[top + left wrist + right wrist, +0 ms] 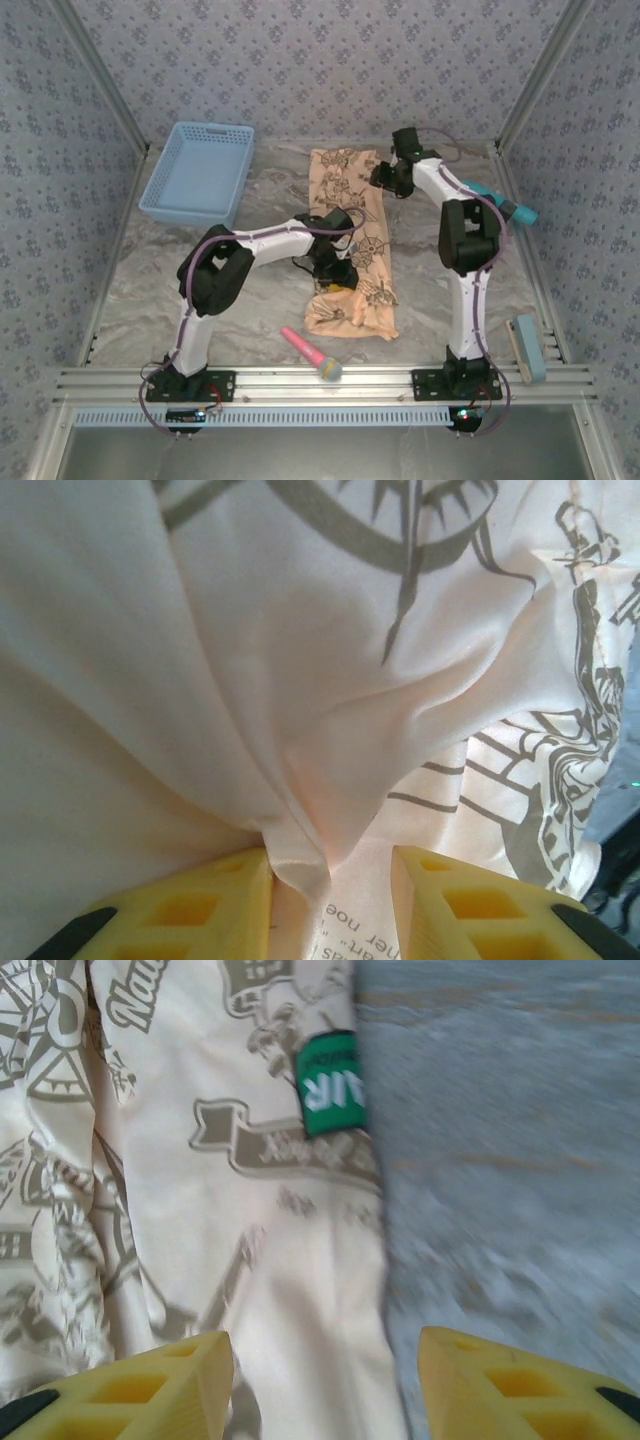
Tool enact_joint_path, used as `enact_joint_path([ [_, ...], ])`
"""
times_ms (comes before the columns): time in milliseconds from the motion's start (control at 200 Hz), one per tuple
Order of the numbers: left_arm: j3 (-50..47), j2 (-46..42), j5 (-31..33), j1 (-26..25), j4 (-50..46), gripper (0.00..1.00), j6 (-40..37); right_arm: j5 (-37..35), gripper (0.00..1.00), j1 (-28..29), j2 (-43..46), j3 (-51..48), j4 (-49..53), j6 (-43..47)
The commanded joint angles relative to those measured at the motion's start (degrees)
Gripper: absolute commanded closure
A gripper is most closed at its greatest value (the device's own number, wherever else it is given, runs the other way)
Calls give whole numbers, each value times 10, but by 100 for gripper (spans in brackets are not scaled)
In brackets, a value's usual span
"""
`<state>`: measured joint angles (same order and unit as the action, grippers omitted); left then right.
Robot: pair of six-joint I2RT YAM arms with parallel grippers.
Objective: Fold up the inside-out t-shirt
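Inside-out t-shirt (345,172) of soft peach-tan cloth with dark brown emblems, a long strip along the middle of the grey table (130,290). Light, limp, apt to bunch; best pinched at hems. Left gripper (332,865) partly open around a gathered fold; right gripper (325,1345) open, empty, over the right hem. Pink-handled tool (305,350) by the near edge, possibly obstructing; blue plastic basket (210,127) in the far-left corner.

Left pincer (333,865) is bent low, jaws apart at the inside-out t-shirt (360,305); right pincer (325,1350) reaches far forward, jaws apart.
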<state>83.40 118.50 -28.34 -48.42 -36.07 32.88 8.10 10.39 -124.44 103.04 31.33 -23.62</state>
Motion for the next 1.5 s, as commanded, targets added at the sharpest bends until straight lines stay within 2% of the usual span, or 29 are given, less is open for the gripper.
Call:
enact_joint_path([
  [0, 5, -32, -35, -1, 39, 63, 51, -25, 46, -8, 139, -74, 7, 47],
  [135, 43, -69, -11, 4, -4, 62, -30, 21, 46, -13, 296, -218, -41, 125],
  [225, 32, -134, 52, 9, -24, 61, -109, 38, 48, -13, 375, -273, -75, 198],
  [295, -31, -212, 98, 22, 29, 61, -161, 50, 46, -9, 411, -284, -81, 287],
  [330, -72, -249, 91, 34, 70, 59, -197, 75, 45, -7, 429, -294, -81, 352],
  [365, -113, -285, 63, 46, 110, 57, -265, 124, 43, -6, 448, -311, -77, 417],
  [405, -162, -320, 57, 54, 146, 43, -335, 166, 42, 1, 478, -336, -67, 500],
  [425, -187, -336, 64, 56, 159, 19, -366, 182, 41, 5, 493, -353, -59, 544],
  [430, -193, -340, 65, 56, 162, 5, -366, 193, 40, 8, 501, -366, -53, 569],
  [445, -209, -350, 62, 58, 171, 1, -398, 204, 40, 8, 509, -375, -47, 591],
  [475, -242, -366, 41, 61, 172, 0, -474, 243, 37, 12, 534, -401, -23, 670],
  [505, -268, -379, 28, 60, 169, 0, -543, 280, 30, 12, 558, -425, 13, 752],
  [550, -302, -388, 39, 57, 174, 0, -604, 307, 20, 20, 590, -456, 68, 848],
  [650, -301, -379, 28, 30, 90, 0, -738, 308, 16, 47, 628, -496, 155, 925],
  [710, -318, -374, 29, 8, 69, 0, -811, 297, 14, 80, 637, -520, 187, 930],
  [790, -363, -374, 37, 0, 99, 0, -885, 255, 13, 132, 638, -564, 183, 911],
  [850, -370, -360, 55, -1, 113, 0, -912, 216, 12, 163, 626, -593, 173, 904],
  [924, -345, -334, 58, 0, 89, 2, -948, 165, 11, 188, 600, -613, 149, 895],
  [994, -321, -310, 58, 0, 73, 4, -970, 140, 5, 196, 583, -633, 123, 888],
  [1099, -309, -283, 61, -4, 86, 7, -1000, 101, 5, 198, 571, -652, 67, 872],
  [1204, -284, -255, 58, -15, 77, 12, -1017, 97, 5, 195, 565, -677, 3, 851],
  [1419, -267, -237, 33, -23, 58, 16, -1043, 80, 5, 205, 546, -690, 12, 859],
  [1494, -265, -232, 28, -31, 46, 16, -1049, 90, 2, 210, 538, -690, 28, 859],
])
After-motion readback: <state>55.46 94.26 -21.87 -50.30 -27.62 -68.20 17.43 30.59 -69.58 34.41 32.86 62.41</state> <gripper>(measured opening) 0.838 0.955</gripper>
